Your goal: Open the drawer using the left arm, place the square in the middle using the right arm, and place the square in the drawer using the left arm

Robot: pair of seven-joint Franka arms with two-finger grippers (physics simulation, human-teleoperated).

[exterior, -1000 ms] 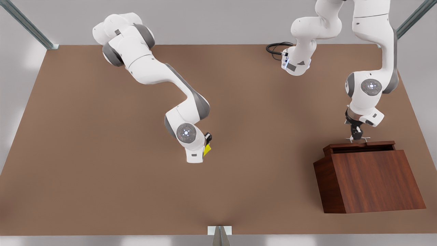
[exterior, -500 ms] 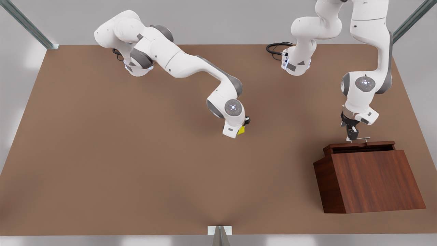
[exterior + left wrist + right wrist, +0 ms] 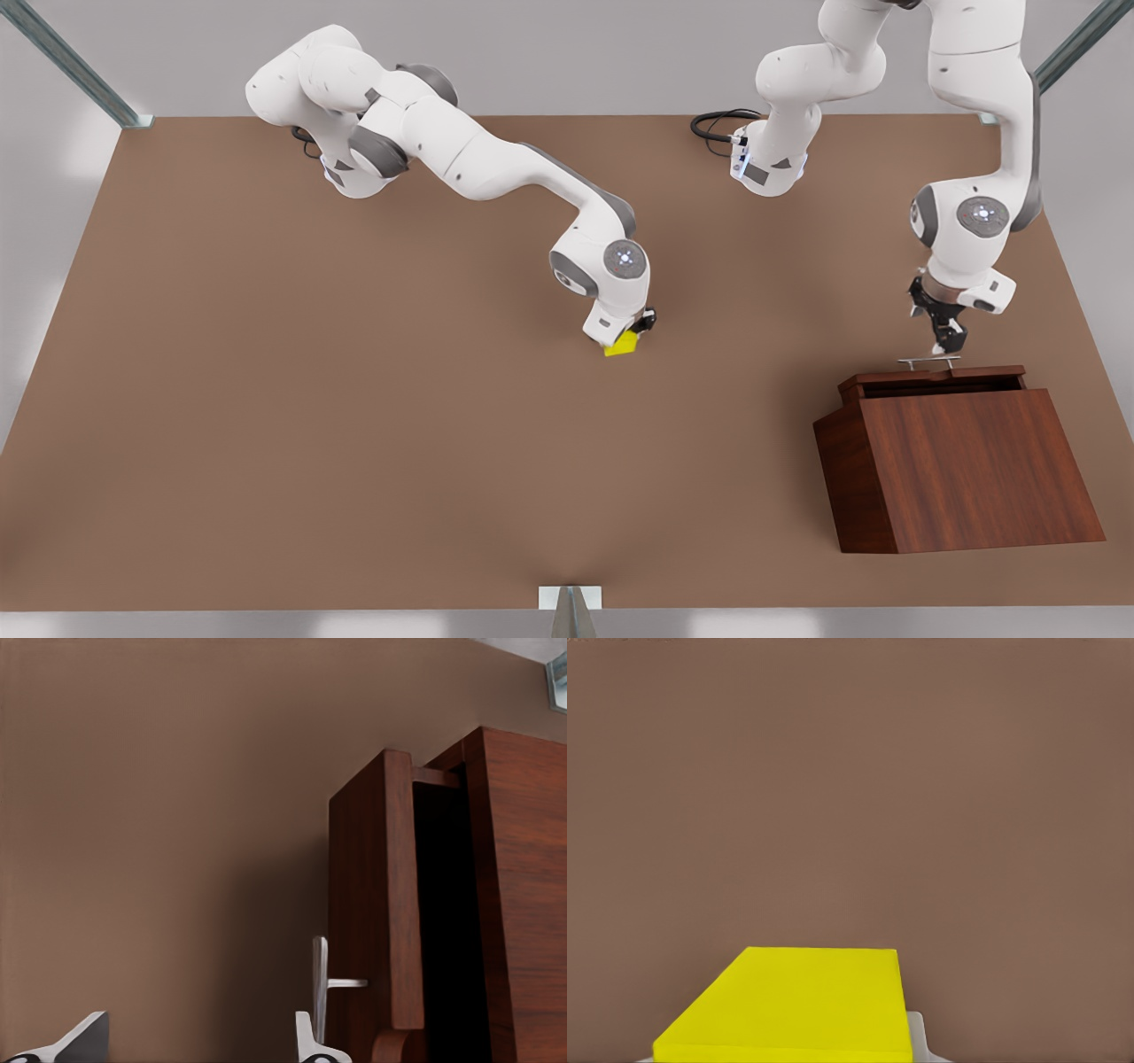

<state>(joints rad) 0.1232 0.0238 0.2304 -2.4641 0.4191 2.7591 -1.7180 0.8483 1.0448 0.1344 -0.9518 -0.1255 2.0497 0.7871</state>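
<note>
1. The drawer (image 3: 932,378) is pulled partly open; the left gripper (image 3: 948,344), jaws apart, hangs just above its handle (image 3: 928,361).
2. The right gripper (image 3: 631,335), well apart from the drawer, clamps the square (image 3: 621,345) low over the surface (image 3: 354,399).
3. Left to do: release it mid-surface, then the left arm's transfer into the drawer.

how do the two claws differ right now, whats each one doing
The right claw is shut on the yellow square over the middle of the table; the left claw is open and holds nothing. The left claw hangs just above the drawer's handle, beside the slightly open drawer. Both point downward.
</note>
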